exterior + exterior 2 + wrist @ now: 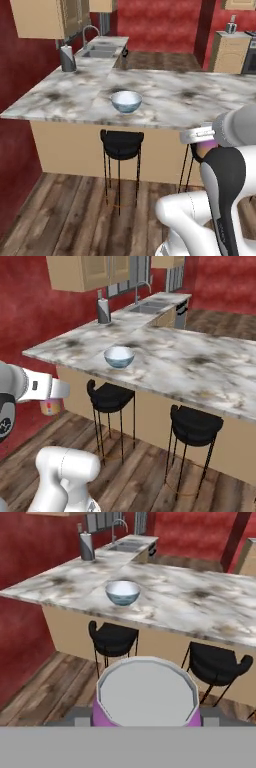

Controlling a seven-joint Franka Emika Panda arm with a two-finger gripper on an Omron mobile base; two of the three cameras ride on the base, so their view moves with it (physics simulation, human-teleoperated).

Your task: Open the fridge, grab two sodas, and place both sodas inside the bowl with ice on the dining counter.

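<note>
Soda can (145, 694) bottom and end effector fingertips hidden.

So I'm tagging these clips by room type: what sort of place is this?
A rendered home kitchen with a bar-style eating area: a long marbled dining counter with black bar stools tucked under it, a sink with a faucet farther back, and tan wood cabinets on red walls.

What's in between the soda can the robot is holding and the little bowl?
In the hand view, a black bar stool stands below the counter edge between the soda can in the gripper and the bowl; beyond it, bare marbled dining counter.
</note>
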